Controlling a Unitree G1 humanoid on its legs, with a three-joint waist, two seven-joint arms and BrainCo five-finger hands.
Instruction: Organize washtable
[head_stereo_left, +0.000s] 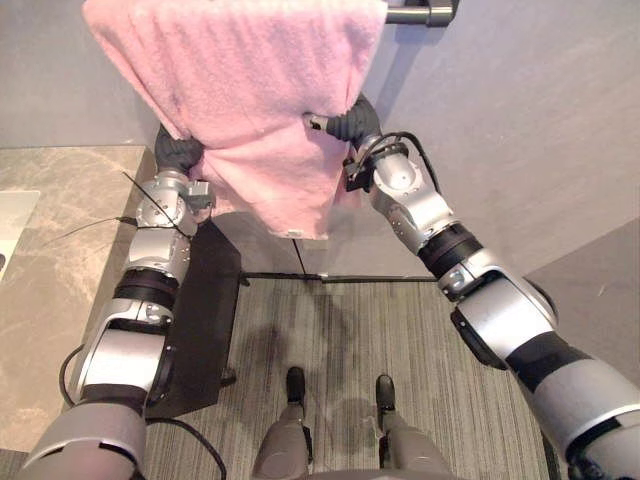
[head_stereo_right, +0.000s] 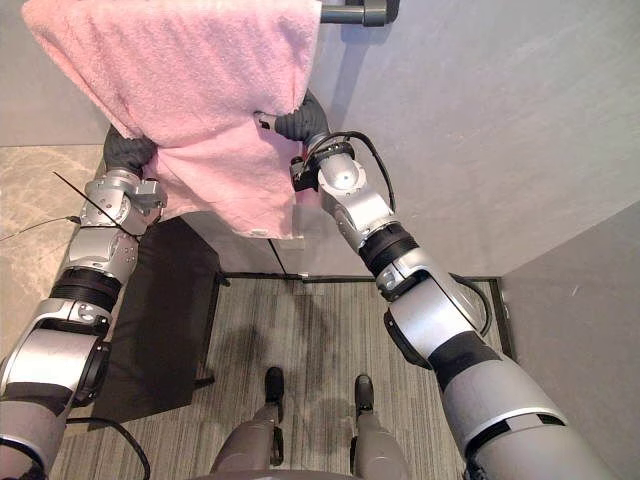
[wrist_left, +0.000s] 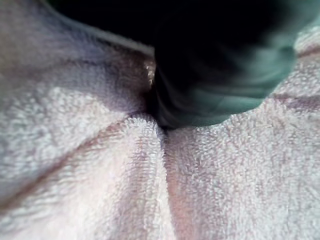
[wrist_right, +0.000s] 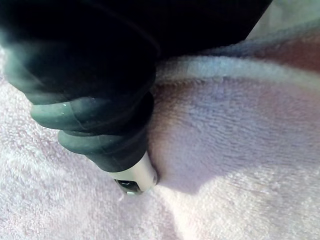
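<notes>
Nearest, at nine o'clock, the marble washtable top (head_stereo_left: 50, 270) lies beside the left arm. Farther, at eleven, the left hand (head_stereo_left: 178, 150) is buried under the pink towel (head_stereo_left: 240, 80). At one o'clock the right hand (head_stereo_left: 345, 122) pushes into its edge. The left hand pinches the cloth; whether the right does I cannot tell. Farthest, at twelve, the towel drapes unevenly over the wall rail (head_stereo_left: 420, 13). Hanging looks nearly done, with straightening and release left.

The towel (head_stereo_left: 240, 80) is rough, matt terry cloth.
</notes>
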